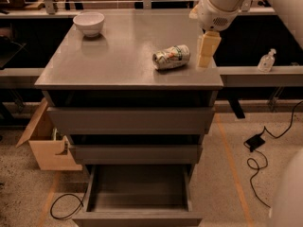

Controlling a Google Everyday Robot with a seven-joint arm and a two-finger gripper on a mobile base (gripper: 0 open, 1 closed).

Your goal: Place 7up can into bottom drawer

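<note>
Right, status:
can (171,57): on its side on the counter (118,60), near the front right corner
gripper (205,60): over the right edge, just right of the can, apart from it
gripper state: cannot tell
bottom drawer (137,186): pulled out
bowl (89,22): back left corner

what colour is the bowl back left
The round bowl is white, camera view; the cream gripper hangs beside the dented 7up can.

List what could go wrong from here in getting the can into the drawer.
The can lies on its side toward the top's front edge; a nudge from the gripper just to its right might roll it off. The bottom drawer is open, but the drawers above overhang its back, so a careless drop may miss.
</note>
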